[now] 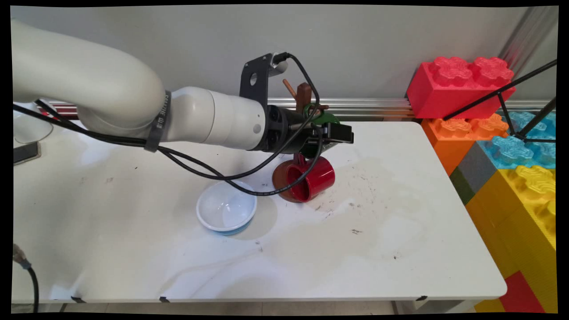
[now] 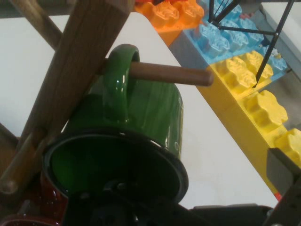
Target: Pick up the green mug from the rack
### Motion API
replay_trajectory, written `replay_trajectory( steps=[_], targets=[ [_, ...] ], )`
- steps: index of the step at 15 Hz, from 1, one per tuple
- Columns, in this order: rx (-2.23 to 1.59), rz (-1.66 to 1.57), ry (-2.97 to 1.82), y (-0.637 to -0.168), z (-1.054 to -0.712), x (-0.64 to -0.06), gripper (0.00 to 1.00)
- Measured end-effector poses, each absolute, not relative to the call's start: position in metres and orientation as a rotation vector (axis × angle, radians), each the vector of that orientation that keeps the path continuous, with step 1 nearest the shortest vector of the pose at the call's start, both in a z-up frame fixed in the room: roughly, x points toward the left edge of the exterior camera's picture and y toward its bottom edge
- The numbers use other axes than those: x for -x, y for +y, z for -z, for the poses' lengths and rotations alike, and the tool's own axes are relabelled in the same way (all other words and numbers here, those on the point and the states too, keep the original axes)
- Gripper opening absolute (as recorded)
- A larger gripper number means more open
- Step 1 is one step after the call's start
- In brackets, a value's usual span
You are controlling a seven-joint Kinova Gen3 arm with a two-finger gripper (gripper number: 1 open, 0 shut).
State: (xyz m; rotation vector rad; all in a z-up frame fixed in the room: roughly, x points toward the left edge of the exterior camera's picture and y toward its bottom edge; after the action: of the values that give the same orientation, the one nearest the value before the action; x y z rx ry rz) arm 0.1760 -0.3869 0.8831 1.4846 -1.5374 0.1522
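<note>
Glossy green enamel mug [image 2: 141, 113] hangs by its handle on a round wooden peg [image 2: 171, 74]; both views show the red mug [image 1: 311, 178] below. The gripper [image 1: 340, 133] is open.

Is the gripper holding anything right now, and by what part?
No, nothing. The gripper is at the green mug, whose handle hangs on a peg of the wooden mug tree, but no grasp shows.

1. A white bowl [image 1: 226, 207] with a blue outside is seen near the middle of the table [image 1: 400, 240].
2. A phone [image 1: 26, 152] lies at the table's left edge.
3. Big toy bricks [image 1: 511, 146], red, orange, blue and yellow, are stacked beside the table's right edge.
4. A black tripod [image 1: 511, 104] is seen before the bricks.
</note>
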Motion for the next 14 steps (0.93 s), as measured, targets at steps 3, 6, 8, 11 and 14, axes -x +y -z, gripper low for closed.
replay_trajectory(
  steps=[3, 6, 8, 11, 14],
  targets=[
    [-1.487, -0.157, -1.53, -0.3872, -0.8821, -0.177, 1.0],
    [-1.488, -0.162, -1.528, -0.3869, -0.8816, -0.1783, 1.0],
    [-1.489, -0.168, -1.525, -0.3867, -0.8819, -0.1797, 0.0],
    [-1.49, -0.172, -1.524, -0.3864, -0.8819, -0.1811, 0.0],
    [-1.494, -0.175, -1.526, -0.3856, -0.8813, -0.1834, 0.0]
  ],
)
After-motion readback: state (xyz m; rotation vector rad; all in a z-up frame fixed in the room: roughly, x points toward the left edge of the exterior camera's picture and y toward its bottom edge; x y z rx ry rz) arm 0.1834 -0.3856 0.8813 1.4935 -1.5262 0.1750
